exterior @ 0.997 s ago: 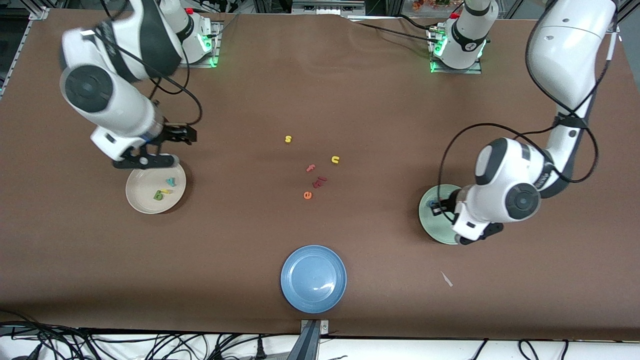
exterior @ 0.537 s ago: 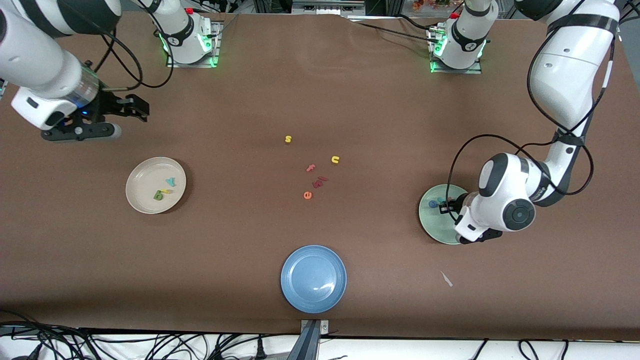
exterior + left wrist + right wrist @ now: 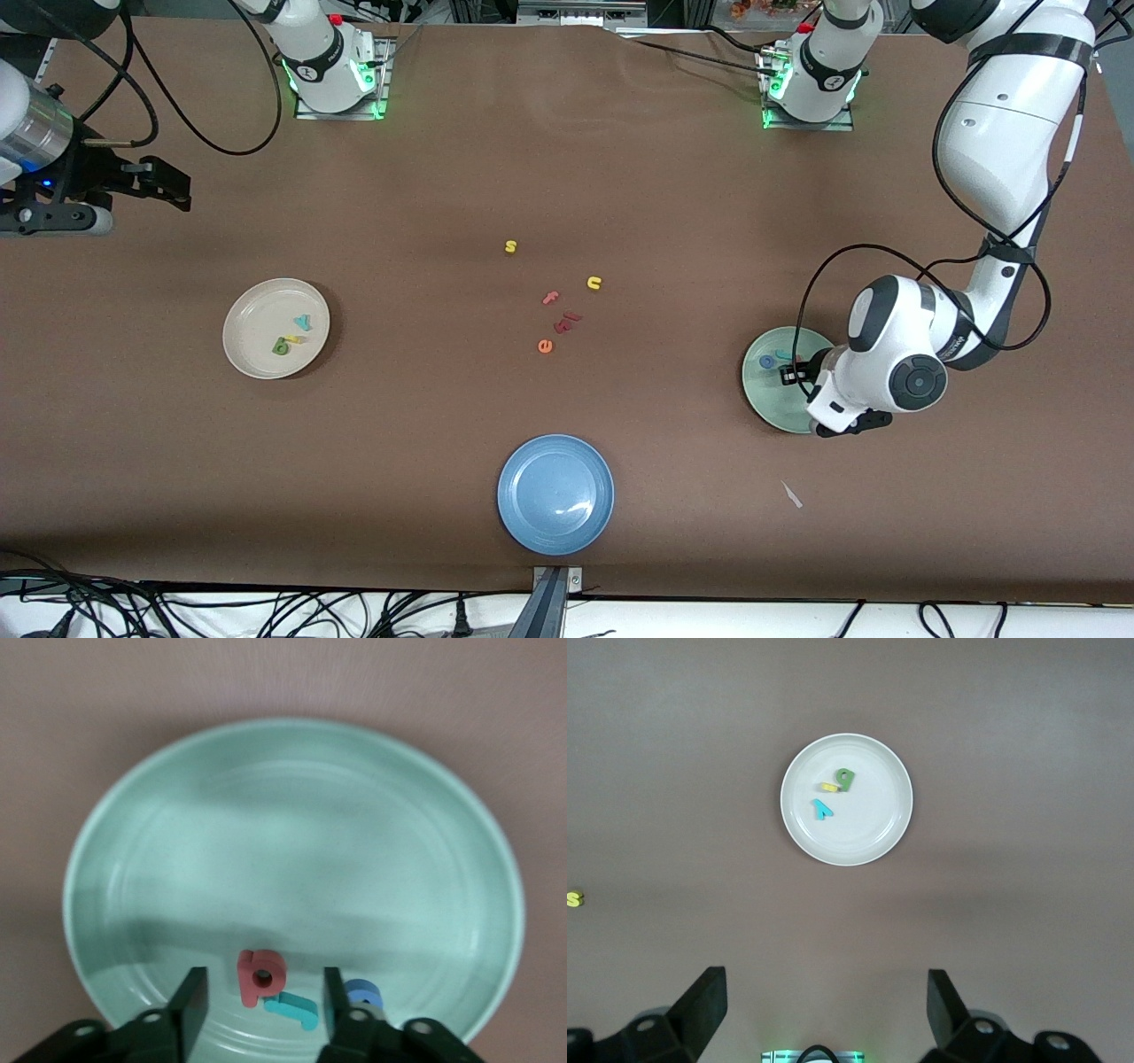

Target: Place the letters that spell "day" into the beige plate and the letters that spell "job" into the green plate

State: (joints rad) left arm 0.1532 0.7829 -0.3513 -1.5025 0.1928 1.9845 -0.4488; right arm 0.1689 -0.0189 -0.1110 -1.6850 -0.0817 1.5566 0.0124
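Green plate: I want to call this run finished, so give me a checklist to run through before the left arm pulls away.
1. Red-pink b lies in the green plate: ok.
2. Teal j in the same plate: ok.
3. Blue o there too: ok.
4. Left tool open, the b loose between its fingers: ok.
5. Green, yellow and teal letters in the beige plate: ok.
6. Right tool open, waiting over bare table at its own end: ok.
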